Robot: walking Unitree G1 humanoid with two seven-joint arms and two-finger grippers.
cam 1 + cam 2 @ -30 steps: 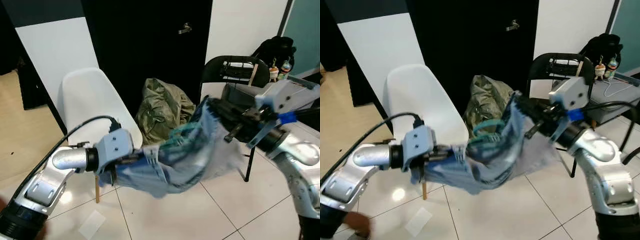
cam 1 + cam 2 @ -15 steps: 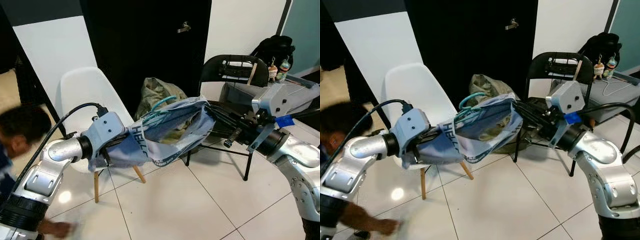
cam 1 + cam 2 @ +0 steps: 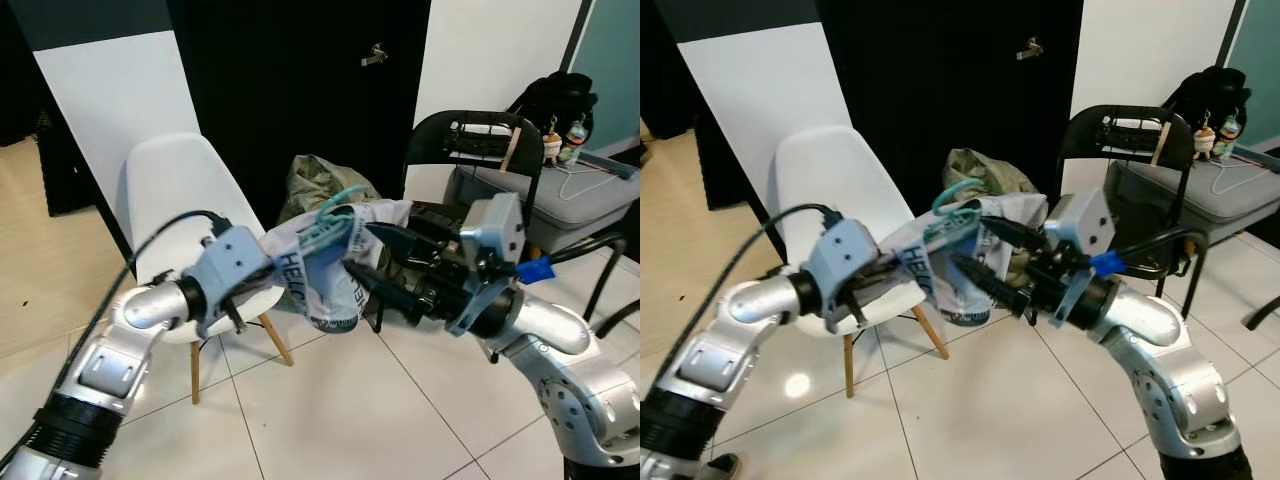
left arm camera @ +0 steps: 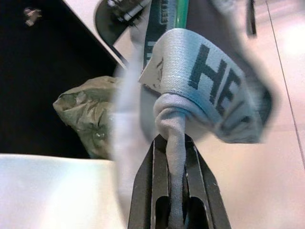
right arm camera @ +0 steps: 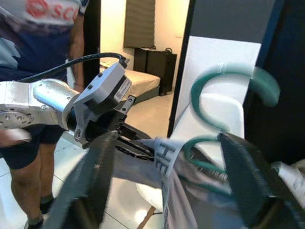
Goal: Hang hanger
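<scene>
A light blue garment [image 3: 322, 283] with a lettered waistband hangs bunched from my left gripper [image 3: 268, 272], which is shut on a twisted fold of it [image 4: 170, 125]. A teal hanger [image 3: 334, 216] sits in the top of the garment, its hook sticking up [image 5: 229, 77]. My right gripper [image 3: 361, 252] is open, fingers spread wide, right beside the garment and hanger, one finger above and one below the bunched cloth. In the right wrist view the hanger and waistband lie between the fingers [image 5: 93, 188], not gripped.
A white shell chair [image 3: 168, 198] stands behind my left arm. An olive bag [image 3: 318, 183] sits on the floor against a black door [image 3: 300, 80]. A black folding chair [image 3: 470, 140] and a grey padded seat [image 3: 590, 195] stand on the right. A person [image 5: 45, 33] stands behind my left arm.
The garment was stretched between both grippers; now the right one has let go and stands open, and the cloth hangs bunched from the left. A person crouching at left has left the eye views.
</scene>
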